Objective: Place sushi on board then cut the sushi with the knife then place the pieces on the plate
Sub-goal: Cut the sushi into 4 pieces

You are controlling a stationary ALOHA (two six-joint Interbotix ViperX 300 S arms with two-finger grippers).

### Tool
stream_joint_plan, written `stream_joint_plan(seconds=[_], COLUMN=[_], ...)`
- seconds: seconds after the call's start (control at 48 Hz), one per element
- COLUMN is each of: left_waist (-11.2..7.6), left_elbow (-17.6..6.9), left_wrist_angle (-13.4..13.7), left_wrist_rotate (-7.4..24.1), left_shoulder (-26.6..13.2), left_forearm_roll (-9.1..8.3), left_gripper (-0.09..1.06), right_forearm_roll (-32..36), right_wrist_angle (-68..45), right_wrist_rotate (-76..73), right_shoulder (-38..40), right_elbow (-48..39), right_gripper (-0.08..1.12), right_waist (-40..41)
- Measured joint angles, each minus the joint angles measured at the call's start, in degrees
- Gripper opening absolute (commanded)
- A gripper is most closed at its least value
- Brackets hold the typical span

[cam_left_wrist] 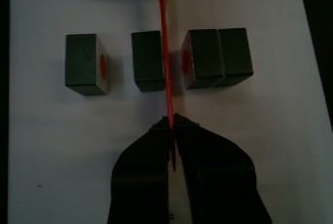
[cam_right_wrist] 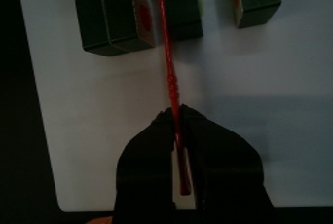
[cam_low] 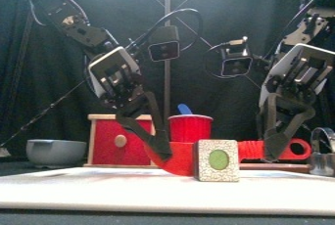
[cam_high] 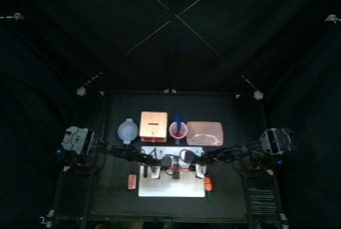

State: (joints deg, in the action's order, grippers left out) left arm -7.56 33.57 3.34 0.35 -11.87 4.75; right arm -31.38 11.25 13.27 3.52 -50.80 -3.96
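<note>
The sushi roll lies on the white board (cam_left_wrist: 260, 121) in three dark green parts: a single block (cam_left_wrist: 89, 62), a middle block (cam_left_wrist: 147, 60) and a longer uncut part (cam_left_wrist: 219, 56). From the front, its end face (cam_low: 218, 160) shows white with a green centre. A red knife (cam_left_wrist: 164, 43) runs between the middle block and the longer part. My left gripper (cam_left_wrist: 168, 121) is shut on one end of it. The right gripper (cam_right_wrist: 174, 116) is shut on the other end of the red knife (cam_right_wrist: 166, 53). In the front view the left gripper (cam_low: 155, 149) and right gripper (cam_low: 275, 151) stand low on either side of the roll.
Behind the board stand the blue-grey bowl (cam_low: 55, 151), the wooden box with its red drawer front (cam_low: 118, 139), and the red cup (cam_low: 191, 128) with a blue knife in it. The pink tray (cam_high: 205, 131) lies at the back right.
</note>
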Motion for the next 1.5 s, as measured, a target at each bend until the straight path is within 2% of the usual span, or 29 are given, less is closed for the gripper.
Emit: stream_joint_plan(seconds=[0.146,0.458,0.625,0.792,1.146,1.5], left_waist=[0.44,0.88,0.79,0.0,-3.69,-4.22], left_elbow=[0.0,0.0,0.0,0.1,0.0,0.1], left_wrist_angle=[0.1,0.1,0.4,0.4,0.4,0.4], left_wrist_rotate=[0.0,0.0,0.0,0.0,-0.3,-0.4], left_shoulder=[0.0,0.0,1.5,3.9,6.1,5.7], left_forearm_roll=[-0.62,-0.7,-0.7,-0.7,-0.62,-0.44], left_gripper=[0.44,0.44,0.44,0.44,0.44,0.44], right_forearm_roll=[0.6,0.9,1.0,0.9,-2.2,-3.5], right_wrist_angle=[0.0,0.8,3.3,5.0,4.7,3.2], right_wrist_rotate=[0.0,-0.1,-0.2,-0.2,-0.3,-0.4], right_shoulder=[0.2,0.4,2.2,4.7,6.6,6.1], right_elbow=[-0.1,0.2,1.3,2.3,2.5,2.5], right_gripper=[0.33,0.33,0.33,0.33,0.33,0.33], right_waist=[0.4,0.7,0.8,0.5,-3.3,-4.3])
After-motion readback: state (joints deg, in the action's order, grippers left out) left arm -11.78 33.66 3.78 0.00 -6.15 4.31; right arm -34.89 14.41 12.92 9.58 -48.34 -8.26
